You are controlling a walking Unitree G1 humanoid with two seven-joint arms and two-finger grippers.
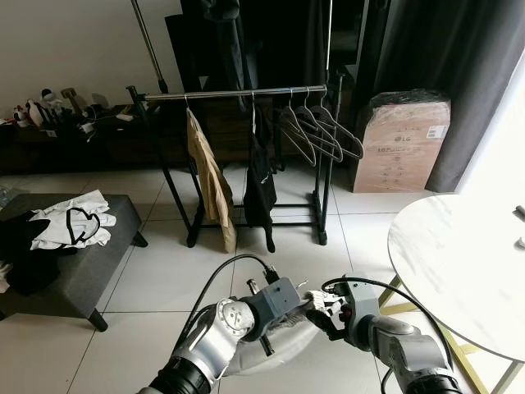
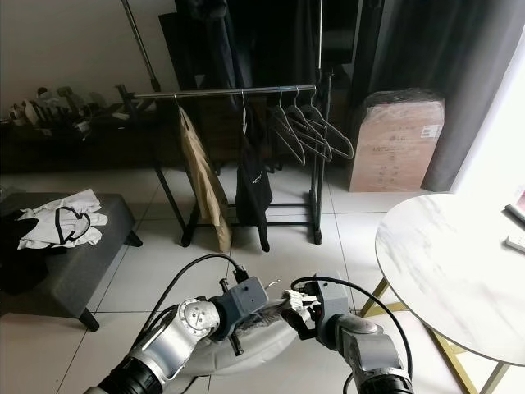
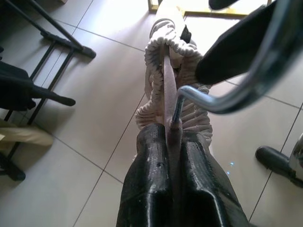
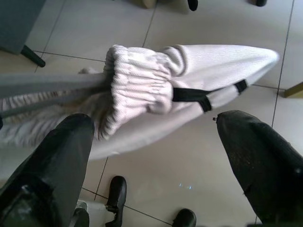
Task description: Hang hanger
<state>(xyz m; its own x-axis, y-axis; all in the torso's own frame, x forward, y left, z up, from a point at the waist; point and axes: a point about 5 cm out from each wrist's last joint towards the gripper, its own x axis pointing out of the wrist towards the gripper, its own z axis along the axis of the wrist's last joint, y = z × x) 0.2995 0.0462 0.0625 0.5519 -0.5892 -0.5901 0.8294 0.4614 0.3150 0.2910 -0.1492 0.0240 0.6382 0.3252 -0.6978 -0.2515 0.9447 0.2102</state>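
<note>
Low in front of the robot, both arms meet over the tiled floor (image 1: 164, 283). Its left end effector (image 3: 174, 137) is clenched on the neck of a hanger (image 3: 169, 90), whose metal hook (image 3: 222, 101) curls out just past the fingertips. A pale ribbed garment (image 4: 142, 87) with a black strap is draped on that hanger and hangs just above the tiles. Beside it, the right end effector (image 4: 156, 146) is released, its two fingers spread wide on either side of the garment without touching it. Well beyond the arms stands a clothes rack (image 1: 238, 95) carrying a tan garment (image 1: 205, 176), a black garment (image 1: 259, 185) and several bare hangers (image 1: 316, 131). Right of the rack sits a cardboard box (image 1: 402, 144), and nearer, a round marble table (image 1: 459, 263). Left of the rack is a grey bench (image 1: 82, 263) with white clothing on it.
</note>
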